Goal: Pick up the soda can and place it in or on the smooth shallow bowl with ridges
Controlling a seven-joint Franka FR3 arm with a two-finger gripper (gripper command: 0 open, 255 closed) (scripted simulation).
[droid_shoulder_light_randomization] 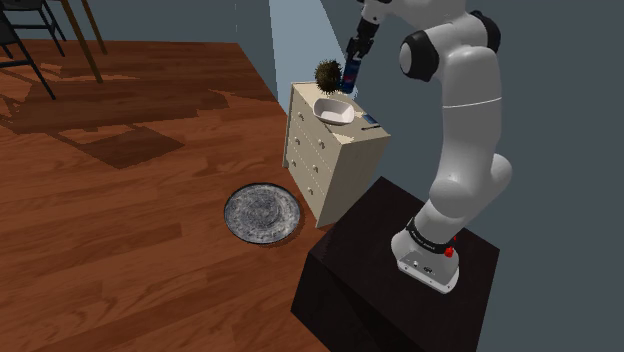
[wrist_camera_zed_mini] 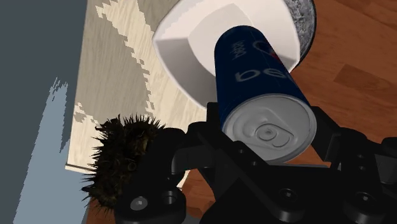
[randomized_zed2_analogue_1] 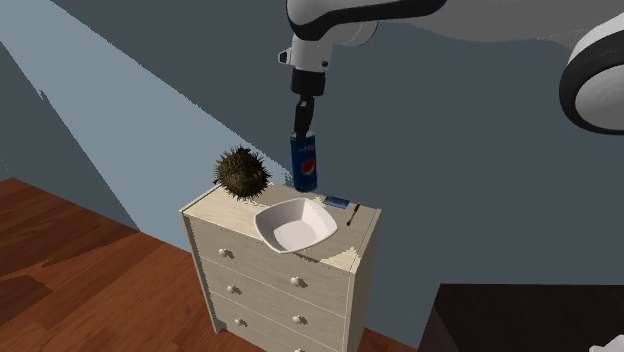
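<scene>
My black gripper (randomized_zed2_analogue_1: 302, 125) is shut on the top of a dark blue soda can (randomized_zed2_analogue_1: 306, 162), which hangs slightly tilted just above the back of the pale dresser top (randomized_zed2_analogue_1: 355, 245). In front of the can, near the dresser's front edge, sits a white shallow bowl (randomized_zed2_analogue_1: 295, 225). From the shoulder view the can (droid_shoulder_light_randomization: 350, 75) is above and behind the bowl (droid_shoulder_light_randomization: 335, 110), under the gripper (droid_shoulder_light_randomization: 352, 62). The wrist view looks down the can (wrist_camera_zed_mini: 261, 89) at the bowl (wrist_camera_zed_mini: 191, 44) beyond it, with the gripper (wrist_camera_zed_mini: 270, 137) clasping the can's silver lid end.
A dark spiky ball (randomized_zed2_analogue_1: 241, 171) rests on the dresser beside the can, and a small flat blue item (randomized_zed2_analogue_1: 336, 202) lies near the back edge. On the wood floor by the dresser (droid_shoulder_light_randomization: 330, 165) lies a round silver dish (droid_shoulder_light_randomization: 262, 213). The dark stand (droid_shoulder_light_randomization: 380, 280) is close by.
</scene>
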